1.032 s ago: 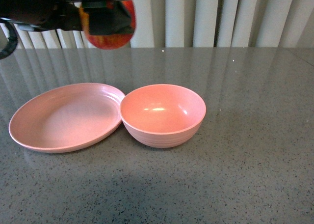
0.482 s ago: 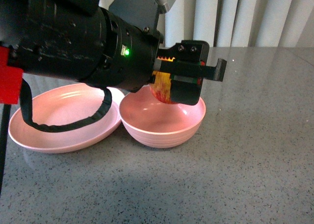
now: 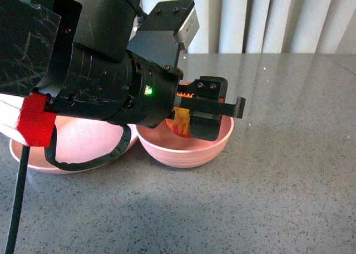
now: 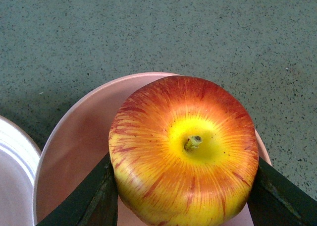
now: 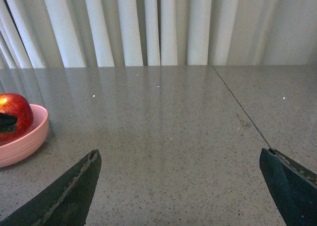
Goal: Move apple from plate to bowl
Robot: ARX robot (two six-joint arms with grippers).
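Observation:
The red and yellow apple point(image 4: 183, 151) is clamped between the two black fingers of my left gripper point(image 4: 183, 189), stem side facing the wrist camera. It hangs just inside the pink bowl point(image 4: 74, 151). In the front view the apple point(image 3: 181, 125) is partly hidden by the left gripper point(image 3: 193, 122) and sits low in the bowl point(image 3: 189, 155). Whether it touches the bowl's floor is hidden. Left of the bowl, the shallow pink plate point(image 3: 83, 152) is partly covered by the arm. My right gripper point(image 5: 178, 191) is open over bare table, with the apple point(image 5: 17, 112) and the bowl point(image 5: 27, 137) far off to one side.
Plate and bowl stand on a grey speckled table point(image 3: 289, 170) with pale curtains point(image 3: 278, 20) behind it. A thin seam point(image 5: 242, 109) crosses the tabletop in the right wrist view. The left arm's black cable point(image 3: 16, 209) hangs down at the front left.
The left gripper carried the apple from high above the plate rightwards and down over the bowl. It now sits lower inside the bowl.

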